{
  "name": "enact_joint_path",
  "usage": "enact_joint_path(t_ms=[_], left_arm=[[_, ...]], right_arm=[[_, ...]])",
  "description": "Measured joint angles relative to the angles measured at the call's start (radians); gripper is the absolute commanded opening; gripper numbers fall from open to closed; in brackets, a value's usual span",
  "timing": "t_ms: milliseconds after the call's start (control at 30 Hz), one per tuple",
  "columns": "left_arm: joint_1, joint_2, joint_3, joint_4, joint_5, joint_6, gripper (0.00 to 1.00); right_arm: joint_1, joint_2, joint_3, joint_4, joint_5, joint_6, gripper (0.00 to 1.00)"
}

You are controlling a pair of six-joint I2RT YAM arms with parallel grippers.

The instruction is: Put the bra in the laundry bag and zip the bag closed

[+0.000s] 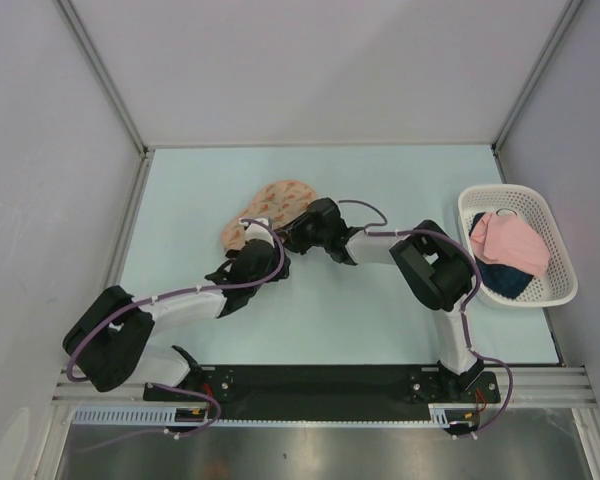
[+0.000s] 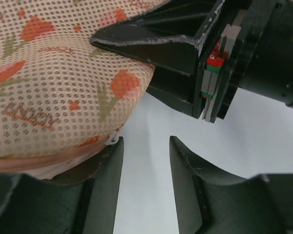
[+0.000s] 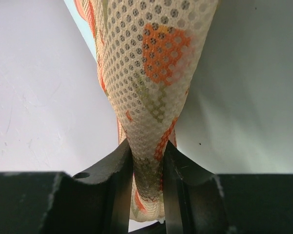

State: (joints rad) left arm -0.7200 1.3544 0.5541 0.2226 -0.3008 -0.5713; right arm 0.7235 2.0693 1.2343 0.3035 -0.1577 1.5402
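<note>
While the right pincer [image 3: 147, 151] is clamped tight on a fold of the laundry bag [image 1: 275, 200], the left pincer [image 2: 145, 146] stands approx half open w/ nothing btwn its jaws, only bare bench [image 1: 380, 310] showing in the gap. Well off to the right of the right pincer sits a white lattice basket [image 1: 510, 189] w/ a pink cloth [image 1: 510, 243] lying over a dark blue cloth [image 1: 502, 278]. All of that is well apart from both pincers.

What crowds the left pincer is the right pincer itself. In the left wrist view its black body lies just ahead and above, one finger laid over the bag's top.

The bag lies just beyond both pincers and touches the outer edge of the left pincer's left-hand finger. A small white bit shows at that contact; can't tell what it is.

Bag look: peach mesh full of tiny holes, orange flower prints w/ green stems, pale pink trim along the lower edge. At the right pincer the mesh is squeezed to a narrow neck btwn the jaws and fans out wide above them. Zip done up or not: can't tell.
</note>
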Motion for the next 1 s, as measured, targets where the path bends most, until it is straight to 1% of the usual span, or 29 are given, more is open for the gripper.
enact_joint_path(t_ms=[167,300,500,700,800,833,1000], left_arm=[[-0.002,0.011,0.01,0.005,-0.067,-0.017,0.49],[-0.007,0.045,0.049,-0.008,-0.089,-0.041,0.5],[-0.014,0.044,0.05,-0.019,-0.119,-0.085,0.51],[-0.015,0.0,0.029,-0.04,-0.137,-0.124,0.59],[-0.015,-0.029,0.006,-0.045,-0.148,-0.136,0.58],[-0.015,-0.03,0.005,-0.045,-0.153,-0.136,0.56],[-0.011,-0.019,0.008,-0.047,-0.167,-0.135,0.54]], right_arm=[[0.007,-0.002,-0.011,0.004,0.019,0.04,0.3],[0.006,-0.007,-0.036,0.008,0.035,0.058,0.29],[0.007,-0.021,-0.051,0.009,0.043,0.079,0.29],[0.006,-0.022,-0.054,0.008,0.045,0.091,0.3],[0.006,-0.022,-0.055,0.008,0.045,0.097,0.29],[0.006,-0.022,-0.056,0.009,0.044,0.101,0.29],[0.007,-0.022,-0.058,0.01,0.044,0.109,0.29]])
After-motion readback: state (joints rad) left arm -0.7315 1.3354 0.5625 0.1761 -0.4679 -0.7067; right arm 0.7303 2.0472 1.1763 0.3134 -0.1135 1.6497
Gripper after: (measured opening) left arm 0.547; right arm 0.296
